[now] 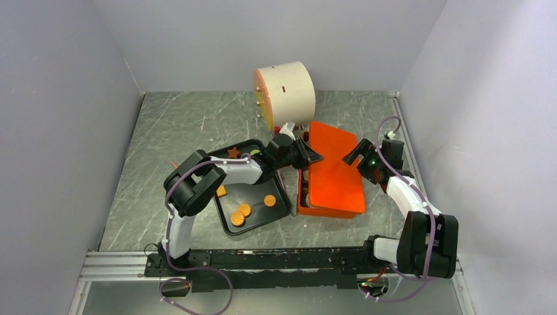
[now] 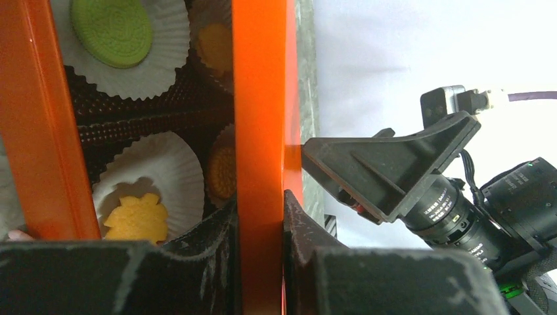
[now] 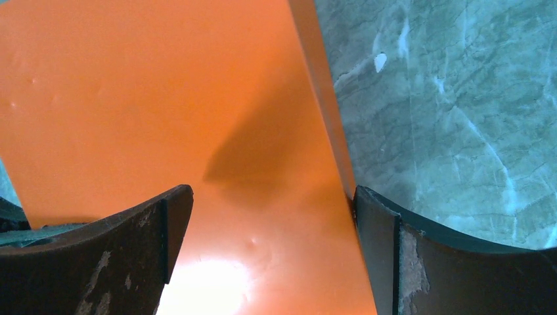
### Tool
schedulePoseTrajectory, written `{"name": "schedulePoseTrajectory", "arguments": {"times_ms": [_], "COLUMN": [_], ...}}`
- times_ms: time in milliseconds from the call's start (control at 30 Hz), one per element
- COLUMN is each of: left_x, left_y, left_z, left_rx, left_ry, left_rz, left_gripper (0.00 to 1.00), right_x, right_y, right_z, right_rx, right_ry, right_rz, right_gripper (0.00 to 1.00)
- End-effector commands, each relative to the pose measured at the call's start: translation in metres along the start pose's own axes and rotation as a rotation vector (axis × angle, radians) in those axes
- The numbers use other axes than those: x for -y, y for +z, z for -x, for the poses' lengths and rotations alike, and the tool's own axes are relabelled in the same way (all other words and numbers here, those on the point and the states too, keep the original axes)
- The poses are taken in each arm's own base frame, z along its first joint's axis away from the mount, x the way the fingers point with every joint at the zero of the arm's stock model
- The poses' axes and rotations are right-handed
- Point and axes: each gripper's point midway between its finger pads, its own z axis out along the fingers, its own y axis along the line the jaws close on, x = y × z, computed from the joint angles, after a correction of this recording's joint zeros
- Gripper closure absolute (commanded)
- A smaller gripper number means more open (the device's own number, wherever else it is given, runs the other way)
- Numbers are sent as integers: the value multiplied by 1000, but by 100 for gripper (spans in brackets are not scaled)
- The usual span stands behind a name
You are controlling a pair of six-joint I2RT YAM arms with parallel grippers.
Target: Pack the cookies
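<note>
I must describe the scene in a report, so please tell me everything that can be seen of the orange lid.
The orange lid is a flat rectangle with rounded corners, smooth and glossy like plastic. It lies askew over the orange box, so cookies in white liners show beside its left edge. The left gripper pinches that edge; the right gripper, jaws open, straddles the right edge.

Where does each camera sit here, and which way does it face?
Top external: above and behind, looking down on the table; left arm and right arm show, left gripper shut on the lid, right gripper open.
Left wrist: at the lid's edge, looking past it to cookies in liners; own fingers show, plus the right gripper.
Right wrist: over the lid, facing down; own fingers show.
All share the lid.
</note>
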Motion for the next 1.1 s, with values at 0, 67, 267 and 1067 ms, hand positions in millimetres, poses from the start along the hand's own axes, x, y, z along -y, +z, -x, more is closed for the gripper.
{"name": "schedulePoseTrajectory", "arguments": {"times_ms": [0, 67, 267, 1067], "left_x": [-1, -4, -9, -31], "left_y": [-10, -12, -19, -65], "left_z": [29, 31, 39, 56], "left_rx": [67, 68, 74, 103], "left_ry": [62, 68, 130, 252], "left_rz": [68, 84, 165, 416], "left_gripper": [93, 91, 80, 42], "right_x": [-23, -24, -29, -38], "right_y": [-8, -10, -12, -1], "right_z": [14, 13, 9, -4], "right_rx": [31, 31, 9, -39], "right_ry": [-22, -25, -46, -136], "right_rz": [80, 84, 92, 100], "right_gripper": [2, 3, 3, 6]}}
